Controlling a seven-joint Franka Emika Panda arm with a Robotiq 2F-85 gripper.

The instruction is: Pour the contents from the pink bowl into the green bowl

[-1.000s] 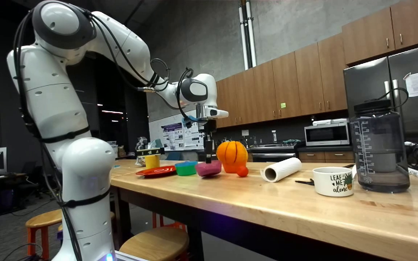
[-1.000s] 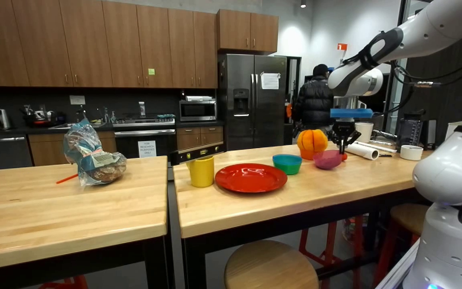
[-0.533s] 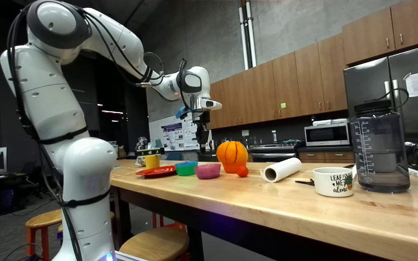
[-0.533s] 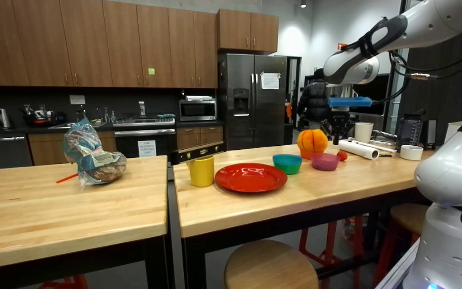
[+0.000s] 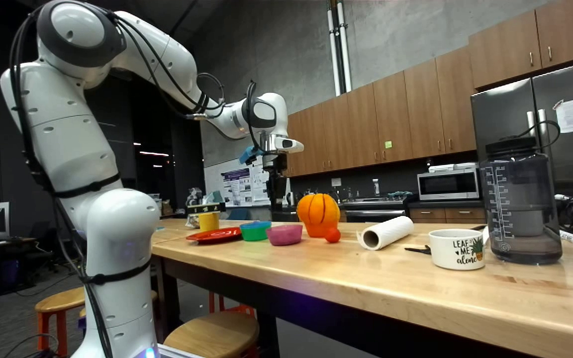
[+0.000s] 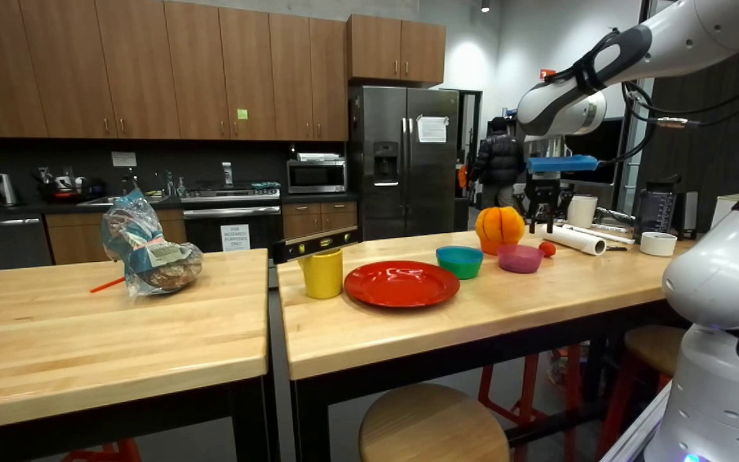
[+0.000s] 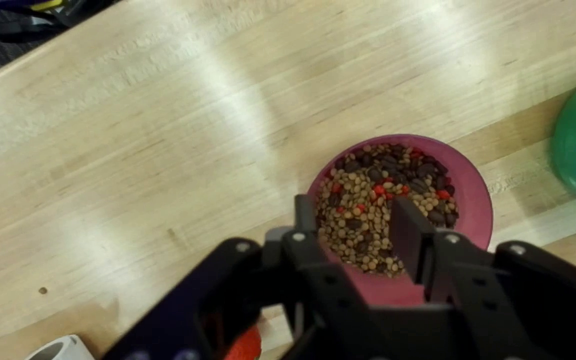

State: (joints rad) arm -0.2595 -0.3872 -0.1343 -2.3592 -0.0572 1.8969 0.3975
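The pink bowl stands upright on the wooden table; it also shows in an exterior view. In the wrist view the pink bowl holds lentils, dark beans and red bits. The green bowl stands beside it, with blue at its top and inside. In the wrist view the green bowl is cut off at the right edge. My gripper is open and empty, above and apart from the pink bowl. In the wrist view its spread fingers overlap the bowl's contents.
An orange pumpkin-like ball stands behind the bowls, with a small red ball near it. A red plate, yellow mug and paper roll are on the table. One small brown bit lies loose on the table.
A second ago the gripper was down at the tilted pink bowl. It let go and rose, and the bowl settled upright on the table. Since half a second ago the fingers have spread.
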